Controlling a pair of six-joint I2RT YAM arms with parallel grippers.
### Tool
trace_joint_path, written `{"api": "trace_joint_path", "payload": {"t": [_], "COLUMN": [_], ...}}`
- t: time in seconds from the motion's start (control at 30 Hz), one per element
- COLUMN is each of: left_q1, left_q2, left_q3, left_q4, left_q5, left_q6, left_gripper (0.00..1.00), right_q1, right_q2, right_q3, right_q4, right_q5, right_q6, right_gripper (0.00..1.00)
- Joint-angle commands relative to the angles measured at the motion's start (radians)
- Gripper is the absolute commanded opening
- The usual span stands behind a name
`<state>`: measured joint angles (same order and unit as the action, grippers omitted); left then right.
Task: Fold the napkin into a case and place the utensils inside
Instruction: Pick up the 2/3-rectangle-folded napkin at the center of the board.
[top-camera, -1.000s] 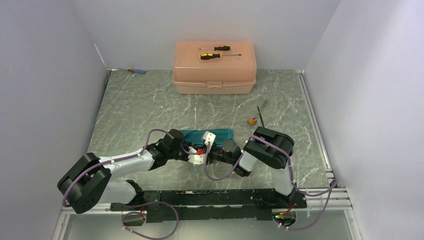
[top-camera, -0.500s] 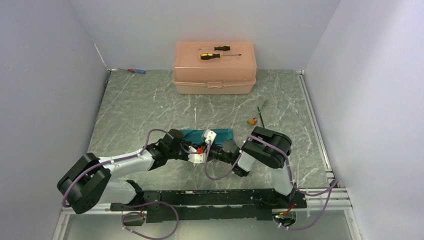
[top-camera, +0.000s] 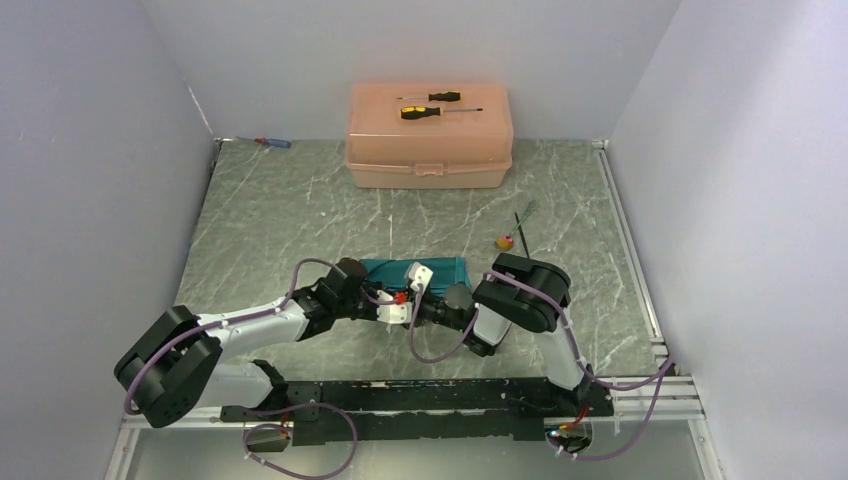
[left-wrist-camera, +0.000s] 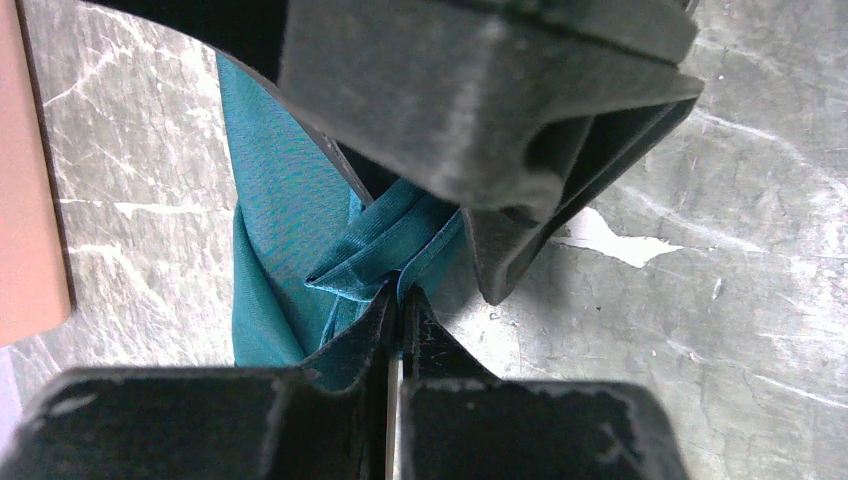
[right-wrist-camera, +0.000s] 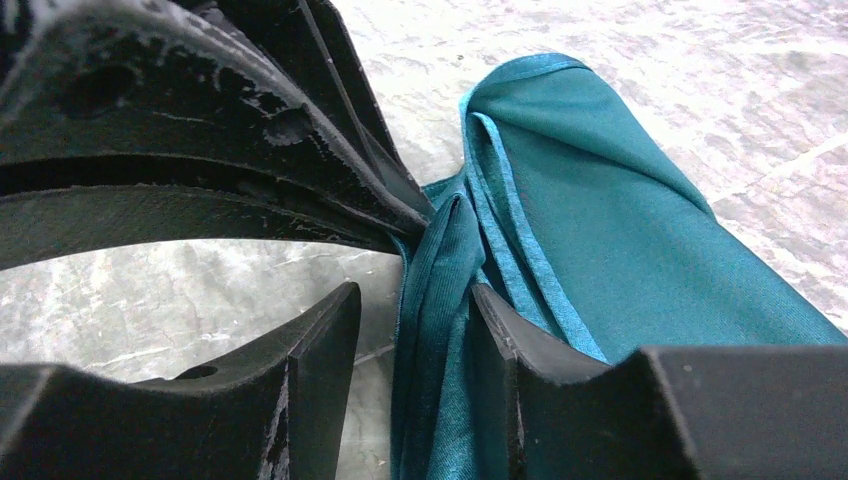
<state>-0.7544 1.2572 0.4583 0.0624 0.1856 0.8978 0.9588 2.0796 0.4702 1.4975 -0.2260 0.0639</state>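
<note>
The teal napkin (top-camera: 440, 268) lies bunched on the marble table near the middle, just ahead of both grippers. My left gripper (top-camera: 397, 305) is shut on a folded edge of the napkin (left-wrist-camera: 280, 200), with the pinch (left-wrist-camera: 400, 297) at its fingertips. My right gripper (top-camera: 415, 285) meets it from the right. Its jaws (right-wrist-camera: 415, 315) stand open around a gathered fold of the napkin (right-wrist-camera: 620, 230), with a gap on the left side. Of the utensils, a thin dark fork (top-camera: 522, 220) lies to the right on the table, apart from the cloth.
A peach plastic box (top-camera: 430, 150) stands at the back with two yellow-and-black screwdrivers (top-camera: 432, 105) on its lid. A small red-and-blue screwdriver (top-camera: 272, 143) lies at the back left. A small yellow-red object (top-camera: 505, 241) sits beside the fork. The walls close in on both sides.
The right arm's elbow has shifted slightly left toward the napkin. The left arm and the pinched cloth have stayed in place.
</note>
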Motion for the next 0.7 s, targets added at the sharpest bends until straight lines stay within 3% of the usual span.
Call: {"api": "trace_joint_path", "payload": {"t": [0.0,0.07,0.23,0.33,0.43,0.53,0.67], "left_q1": [-0.003,-0.003,-0.004,-0.004,-0.001,0.036,0.139], "left_q2": [-0.009,-0.011,-0.013,-0.021,-0.04,-0.068,-0.119], "left_q3": [0.025,0.023,0.027,0.026,0.034,0.068,0.119], "left_q4": [0.012,0.013,0.011,-0.001,-0.046,-0.163,-0.293], "left_q5": [-0.005,-0.005,-0.006,-0.012,-0.031,-0.016,0.04], "left_q6": [-0.029,-0.03,-0.033,-0.04,-0.074,-0.128,-0.193], "left_gripper": [0.05,0.05,0.09,0.23,0.52,0.6,0.62], "right_q1": [0.002,0.002,0.002,0.001,0.002,0.003,0.002], "right_q2": [-0.009,-0.008,0.001,-0.001,-0.007,-0.01,-0.008], "right_q3": [-0.002,0.003,0.013,0.001,-0.01,-0.012,-0.008], "right_q4": [0.144,0.132,0.142,0.154,0.158,0.143,0.131], "right_q5": [-0.038,-0.029,-0.001,0.031,0.042,0.035,0.018], "right_q6": [0.006,0.0,-0.001,-0.004,-0.007,-0.001,0.011], "right_gripper": [0.49,0.44,0.16,0.07,0.01,0.0,0.0]}}
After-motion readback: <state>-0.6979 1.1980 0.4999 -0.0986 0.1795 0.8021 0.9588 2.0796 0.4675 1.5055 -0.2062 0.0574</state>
